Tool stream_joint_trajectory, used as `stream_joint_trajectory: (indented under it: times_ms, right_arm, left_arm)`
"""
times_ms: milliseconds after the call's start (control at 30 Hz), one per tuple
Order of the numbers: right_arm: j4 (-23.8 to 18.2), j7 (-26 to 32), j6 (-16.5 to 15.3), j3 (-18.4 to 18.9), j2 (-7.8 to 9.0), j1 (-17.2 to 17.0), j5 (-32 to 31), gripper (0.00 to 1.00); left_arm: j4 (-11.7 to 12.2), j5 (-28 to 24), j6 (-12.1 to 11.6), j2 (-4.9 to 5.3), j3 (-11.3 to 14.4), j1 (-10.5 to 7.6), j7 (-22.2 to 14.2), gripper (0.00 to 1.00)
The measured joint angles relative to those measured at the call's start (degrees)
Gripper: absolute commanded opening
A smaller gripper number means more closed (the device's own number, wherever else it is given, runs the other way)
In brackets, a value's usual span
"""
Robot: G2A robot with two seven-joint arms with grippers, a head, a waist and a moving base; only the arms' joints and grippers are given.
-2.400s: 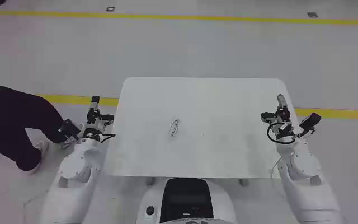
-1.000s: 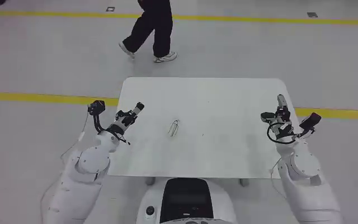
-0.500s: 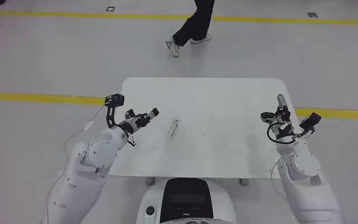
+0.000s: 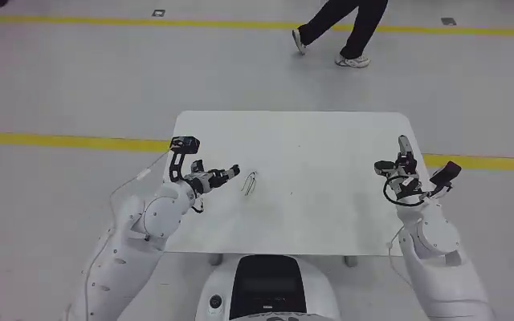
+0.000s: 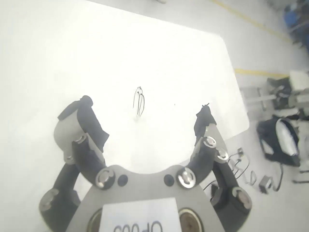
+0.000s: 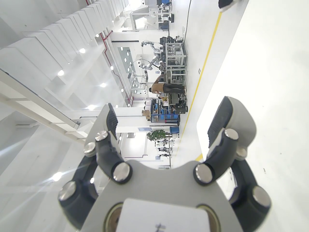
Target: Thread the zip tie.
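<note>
The left gripper's [image 5: 144,105] jaws stood wide open and empty, with the thin looped zip tie [image 4: 250,183] lying on the white table [image 4: 321,144] just ahead of them, untouched. The right gripper's [image 6: 167,109] jaws were open and empty too, at the table's right edge, well apart from the tie

You are working in what looks like a robotics lab or industrial test hall: a white table [image 4: 321,136] stands on a pale, polished floor [image 4: 96,72] marked with yellow lines [image 4: 241,24]. Beyond it you can see metal equipment racks [image 6: 175,56], another robot arm [image 6: 154,48], blue storage bins [image 6: 160,117] and a high ceiling with round lights [image 6: 82,50].
</note>
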Motion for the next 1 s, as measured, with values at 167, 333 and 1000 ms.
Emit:
stream_joint_trajectory:
  times_ms: [167,333,1000]
  right_arm:
    - [0.00,0.00,0.00,0.00,0.00,0.00,0.00,1.00]
    - [0.00,0.00,0.00,0.00,0.00,0.00,0.00,1.00]
    - [0.00,0.00,0.00,0.00,0.00,0.00,0.00,1.00]
  left_arm:
    - [4.43,6.61,1.65,-1.07,7.98,-8.41,-6.75,1.00]
    - [12.68,9.43,3.48,-2.91,17.14,-17.59,-13.18,1.00]
    - [19.70,13.58,3.91,-5.40,25.47,-25.19,-17.50,1.00]
